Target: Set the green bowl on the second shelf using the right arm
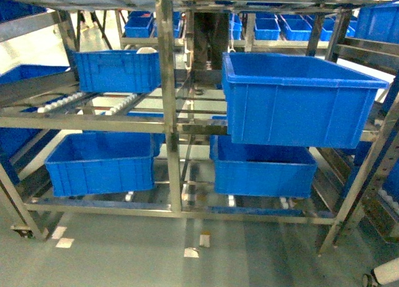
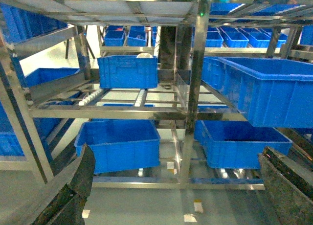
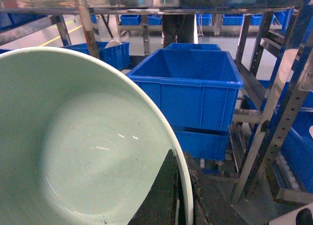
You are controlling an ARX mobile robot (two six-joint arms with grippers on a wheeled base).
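from my head camera i see the steel rack (image 1: 168, 112) square ahead, no arm or gripper in frame. the second shelf (image 1: 112, 121) runs across the middle, with white roller tracks (image 1: 68, 101) showing on its left bay; a small blue crate (image 1: 117, 70) sits back on that bay, and a large blue crate (image 1: 296, 100) fills the right bay, hanging forward over the front rail. two more blue crates (image 1: 100, 162) sit on the tier below, one in each bay. the green bowl does not show in this view. on the left wrist camera i look at the same rack from a little further left; the left gripper (image 2: 176, 195) has its two dark fingers (image 2: 73, 186) at the bottom corners, spread wide apart with nothing between them. on the right wrist camera the green bowl (image 3: 83, 146) fills the left half of the picture, its inside turned toward the lens; the right gripper (image 3: 178, 195) is clamped on its rim, one dark finger (image 3: 159, 195) lying inside the bowl and the other just outside. the bowl is held in front of the rack, with the large blue crate beyond it.
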